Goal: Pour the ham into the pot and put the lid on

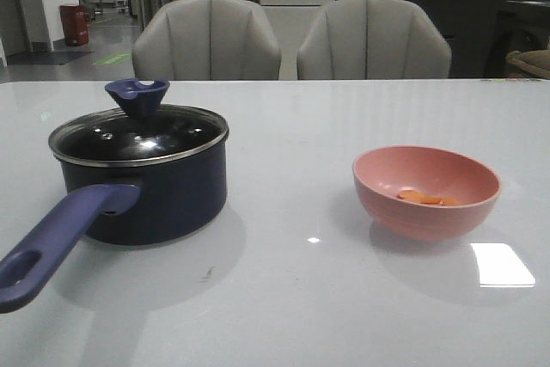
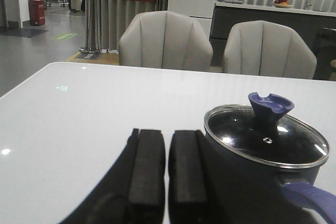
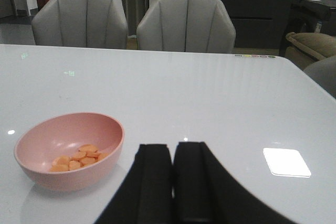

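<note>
The dark navy pot (image 1: 155,195) stands on the table's left side, its purplish-blue handle (image 1: 60,242) pointing to the front left. The glass lid (image 1: 137,137) with a blue knob (image 1: 137,96) sits on it. Several orange-pink ham slices (image 1: 425,198) lie in a pink bowl (image 1: 425,191) on the right. My left gripper (image 2: 167,140) is shut and empty, just beside the pot (image 2: 262,171). My right gripper (image 3: 173,150) is shut and empty, beside the bowl (image 3: 68,153) with the ham (image 3: 76,159). Neither gripper shows in the front view.
Two grey chairs (image 1: 206,39) (image 1: 374,39) stand behind the white table (image 1: 292,126). A bright light reflection (image 1: 501,264) lies on the table at the front right.
</note>
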Controlling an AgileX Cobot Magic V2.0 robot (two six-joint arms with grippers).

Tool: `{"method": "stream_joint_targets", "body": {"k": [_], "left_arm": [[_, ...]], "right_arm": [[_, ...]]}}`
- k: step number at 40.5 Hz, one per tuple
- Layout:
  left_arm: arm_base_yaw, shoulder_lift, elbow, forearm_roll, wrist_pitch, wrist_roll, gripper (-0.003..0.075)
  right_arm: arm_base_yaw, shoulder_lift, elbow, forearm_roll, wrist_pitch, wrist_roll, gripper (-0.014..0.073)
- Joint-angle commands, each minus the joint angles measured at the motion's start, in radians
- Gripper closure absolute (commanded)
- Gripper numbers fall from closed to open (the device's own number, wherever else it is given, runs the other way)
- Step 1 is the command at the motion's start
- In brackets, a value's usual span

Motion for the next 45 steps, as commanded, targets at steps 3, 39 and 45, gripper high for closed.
{"method": "stream_joint_targets", "body": {"k": [3, 39, 45], "left_arm": [[0.0, -0.02, 0.022, 0.0, -0.08, -0.004, 0.0589], [0.0, -0.02, 0.022, 0.0, -0.194, -0.004, 0.0589], [0.0, -0.02, 0.02, 0.0, -0.309, -0.004, 0.0589]], "right_arm": [[-0.005, -0.018, -0.005, -0.011, -0.08, -0.001, 0.0447], [-0.005, -0.018, -0.005, -0.011, -0.08, -0.001, 0.0447], [-0.005, -0.018, -0.005, -0.011, -0.08, -0.001, 0.0447]]}}
